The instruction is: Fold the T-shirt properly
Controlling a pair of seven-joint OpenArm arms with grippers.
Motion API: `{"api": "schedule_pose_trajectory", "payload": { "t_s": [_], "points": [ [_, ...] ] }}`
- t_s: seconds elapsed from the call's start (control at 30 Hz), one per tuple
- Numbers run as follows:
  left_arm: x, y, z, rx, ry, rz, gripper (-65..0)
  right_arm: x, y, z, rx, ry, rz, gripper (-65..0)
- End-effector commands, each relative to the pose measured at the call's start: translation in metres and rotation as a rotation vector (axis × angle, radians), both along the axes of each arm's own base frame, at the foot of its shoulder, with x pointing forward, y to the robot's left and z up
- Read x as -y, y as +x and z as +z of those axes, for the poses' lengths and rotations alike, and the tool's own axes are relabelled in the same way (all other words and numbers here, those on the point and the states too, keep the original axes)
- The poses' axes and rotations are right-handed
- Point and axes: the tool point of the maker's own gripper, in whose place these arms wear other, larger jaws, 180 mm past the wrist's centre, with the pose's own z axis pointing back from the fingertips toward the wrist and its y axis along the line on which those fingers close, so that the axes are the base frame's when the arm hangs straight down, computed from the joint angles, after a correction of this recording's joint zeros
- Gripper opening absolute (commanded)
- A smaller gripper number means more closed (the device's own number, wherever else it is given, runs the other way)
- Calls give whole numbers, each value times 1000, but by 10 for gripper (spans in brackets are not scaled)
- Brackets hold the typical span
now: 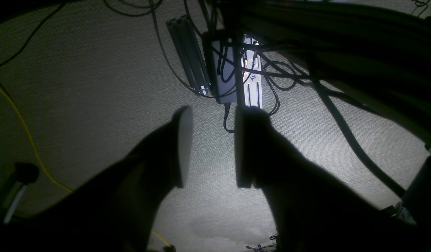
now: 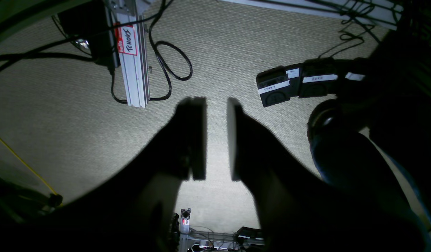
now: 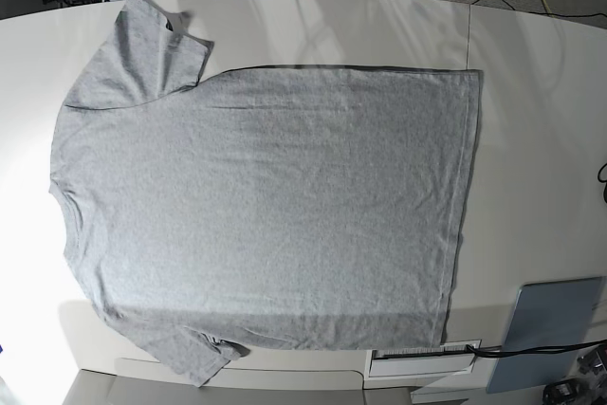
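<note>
With the T-shirt (image 3: pixel 266 215) lying flat, plain side up, on the desk (image 3: pixel 541 120) and both our left tool (image 1: pixel 210 147) and right tool (image 2: pixel 216 138) parted, empty, over carpet away from it, we risk pinching one layer and bunching the cloth.

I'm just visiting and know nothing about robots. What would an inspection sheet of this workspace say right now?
Surface: white table, bare around the shirt.
Job's things: grey T-shirt spread flat, plain side up, unfolded.
Clutter: blue-grey pad at one table corner.
Grippers: left gripper and right gripper open, empty, over carpet.
Cables: black cable by the pad; yellow cable on the floor.
Surroundings: carpet, aluminium rail.
</note>
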Motion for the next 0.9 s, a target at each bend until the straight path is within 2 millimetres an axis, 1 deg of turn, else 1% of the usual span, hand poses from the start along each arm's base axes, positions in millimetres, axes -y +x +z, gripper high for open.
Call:
{"api": "schedule_pose_trajectory", "payload": {
  "t_s": [0.0,0.67,0.73,0.87],
  "points": [
    [-3,0,0,5,0,3,-432,7,0,1,5,-6,1,-538],
    [-3,0,0,5,0,3,-432,6,1,1,18,-3,1,-538],
    [-4,-1,0,5,3,3,-432,6,0,1,15,-3,1,-538],
    [-12,-6,3,23,14,-6,-432,8,-15,3,8,-7,8,-538]
  ]
}}
